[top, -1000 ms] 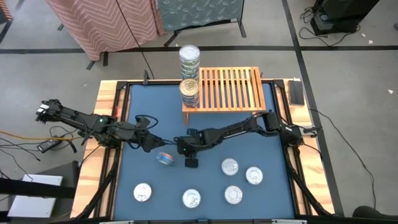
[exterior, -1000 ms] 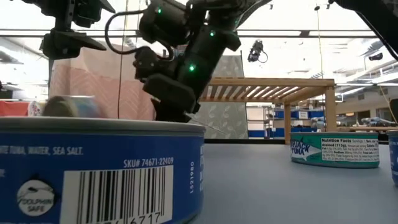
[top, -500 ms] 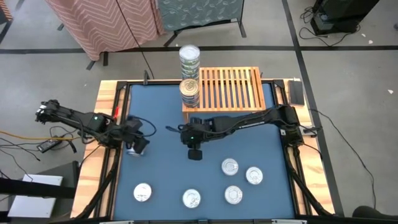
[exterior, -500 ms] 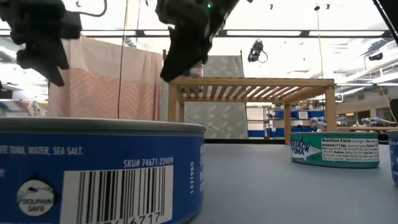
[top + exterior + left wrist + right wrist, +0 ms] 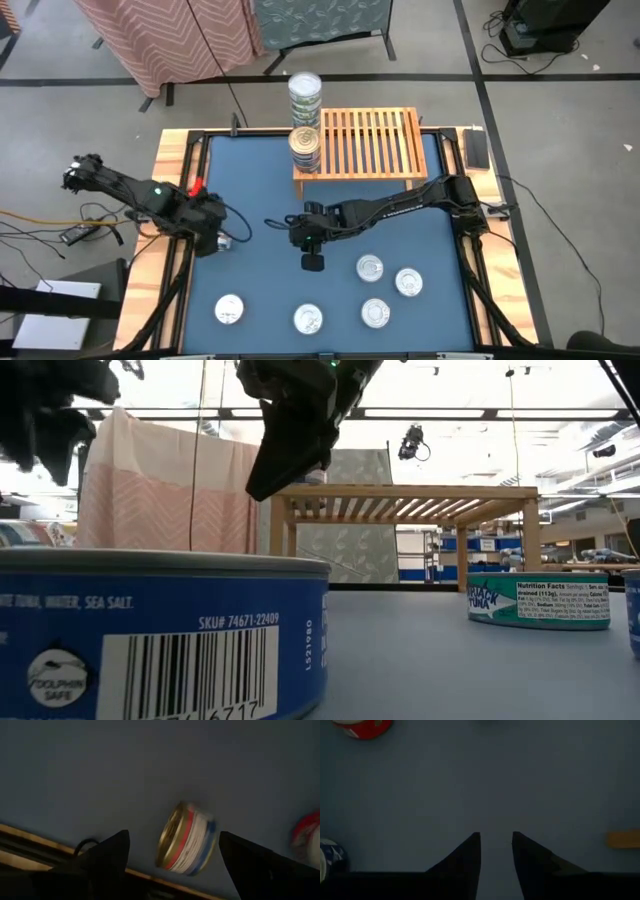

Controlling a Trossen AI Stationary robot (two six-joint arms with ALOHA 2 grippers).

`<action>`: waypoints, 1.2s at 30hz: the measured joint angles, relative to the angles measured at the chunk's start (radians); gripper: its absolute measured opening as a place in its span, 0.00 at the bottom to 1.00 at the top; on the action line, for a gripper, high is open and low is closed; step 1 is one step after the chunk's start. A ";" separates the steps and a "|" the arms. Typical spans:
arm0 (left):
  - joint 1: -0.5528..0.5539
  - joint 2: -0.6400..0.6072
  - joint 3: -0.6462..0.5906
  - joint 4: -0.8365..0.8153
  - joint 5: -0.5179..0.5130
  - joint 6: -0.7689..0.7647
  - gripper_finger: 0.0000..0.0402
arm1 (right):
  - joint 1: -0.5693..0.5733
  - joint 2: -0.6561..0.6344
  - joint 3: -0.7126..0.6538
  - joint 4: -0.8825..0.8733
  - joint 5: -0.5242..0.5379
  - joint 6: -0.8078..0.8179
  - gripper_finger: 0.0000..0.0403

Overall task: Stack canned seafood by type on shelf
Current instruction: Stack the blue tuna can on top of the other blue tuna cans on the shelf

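The light-wood shelf stands at the table's far side, with two stacks of tins at its left end. Several silver-topped tins lie flat on the blue mat toward the near edge. A gold-topped tin with a white, red and blue label stands on its edge near the mat's left border. My left gripper hovers open above it, one finger on each side, apart from it. My right gripper hangs over the mat's middle, its fingers a narrow gap apart with nothing between them.
A red tin lies near the mat's left side. A blue tuna tin fills the low view's front, and a teal one sits to its right. Raised black rails border the mat. A phone-like object lies at the far right.
My right gripper has risen from the mat. My left gripper has drawn back toward the table's left edge, tipping to point down and rolling. The labelled tin, blurred between the two grippers a second ago, has gone toward the left edge and now stands under my left gripper.
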 joint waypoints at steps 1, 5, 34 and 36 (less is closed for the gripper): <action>-0.009 0.023 -0.009 0.000 0.003 0.013 0.78 | 0.002 0.001 0.000 -0.003 0.000 0.003 0.29; -0.040 0.081 -0.033 0.024 0.003 0.041 0.78 | 0.008 0.006 0.000 -0.005 0.000 0.006 0.29; -0.141 0.328 -0.048 0.317 -0.102 0.259 0.78 | 0.040 0.006 0.000 -0.011 -0.005 0.017 0.29; -0.140 0.327 -0.073 0.345 -0.076 0.261 0.78 | 0.044 0.006 0.000 -0.011 -0.005 0.018 0.29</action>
